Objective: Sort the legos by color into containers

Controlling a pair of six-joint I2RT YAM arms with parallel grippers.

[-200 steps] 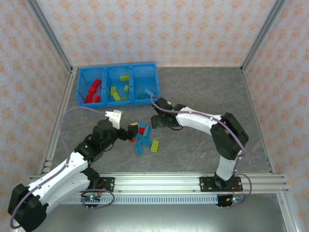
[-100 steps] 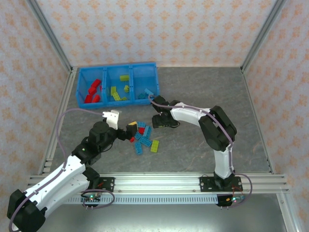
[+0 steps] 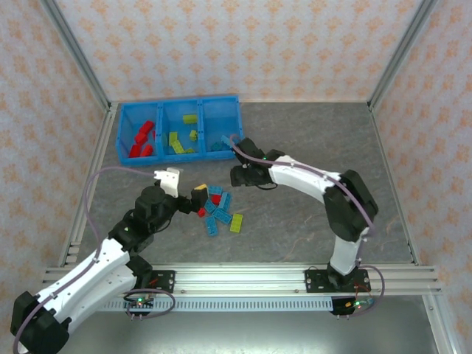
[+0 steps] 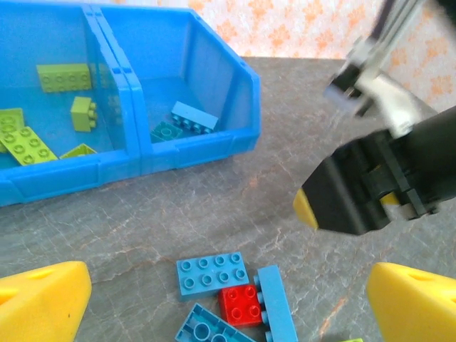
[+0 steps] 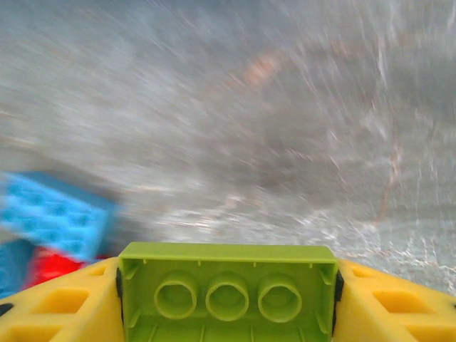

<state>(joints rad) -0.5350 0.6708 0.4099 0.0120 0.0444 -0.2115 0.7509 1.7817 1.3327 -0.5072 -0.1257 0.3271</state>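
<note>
In the lower left of the top view, the left claw (image 3: 198, 200) hangs spread wide with nothing in it, over the loose heap of small studded light blue and red plastic bricks (image 3: 216, 206) on the grey counter (image 3: 310, 221); just past the heap, at frame centre, the right claw (image 3: 240, 177) pinches a yellow-green plastic brick (image 5: 228, 274) by its short ends, long axis spanning finger to finger, hollow underside toward the wrist camera; the long shallow bright blue plastic bin (image 3: 181, 101) lies near, up and left of that claw; its middle compartment (image 3: 179, 127) holds yellow-green pieces, so I judge it the target; the carry should run up-left over the front wall.
</note>
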